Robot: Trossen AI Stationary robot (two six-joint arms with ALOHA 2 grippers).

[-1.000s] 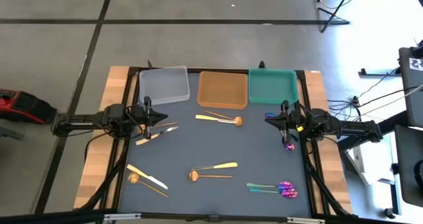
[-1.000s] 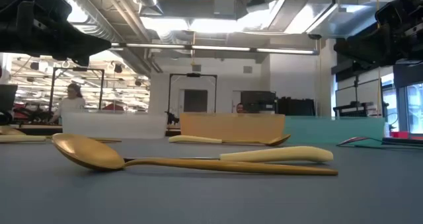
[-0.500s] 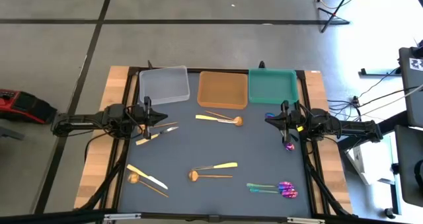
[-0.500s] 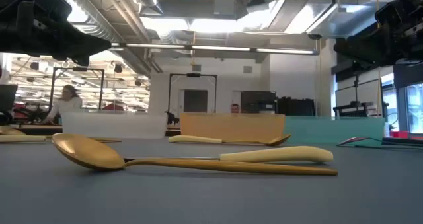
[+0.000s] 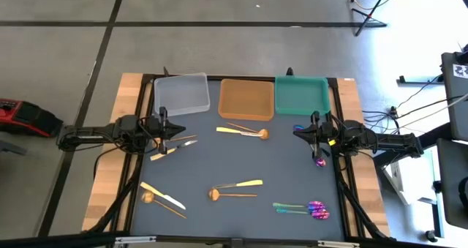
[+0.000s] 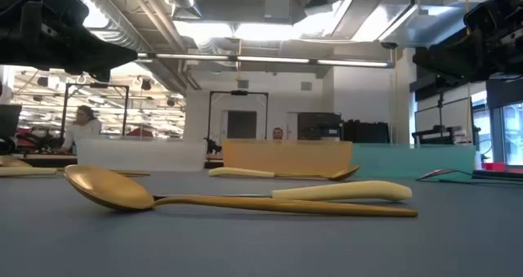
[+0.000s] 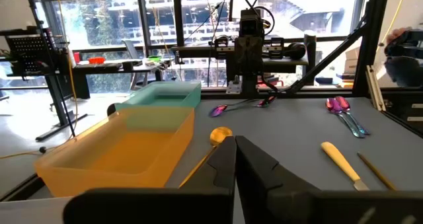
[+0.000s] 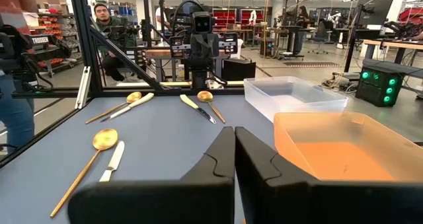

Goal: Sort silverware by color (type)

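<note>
Sorting is judged not begun: the clear tray (image 5: 180, 94), orange tray (image 5: 246, 99) and teal tray (image 5: 301, 95) are seen empty. The silverware (image 5: 234, 191) is scattered over the tabletop (image 5: 241, 156) in front of the orange tray. The left tool (image 5: 165, 129) and right tool (image 5: 316, 131) are closed, holding nothing. A dark mat is noted; an open workshop with people lies behind.
</note>
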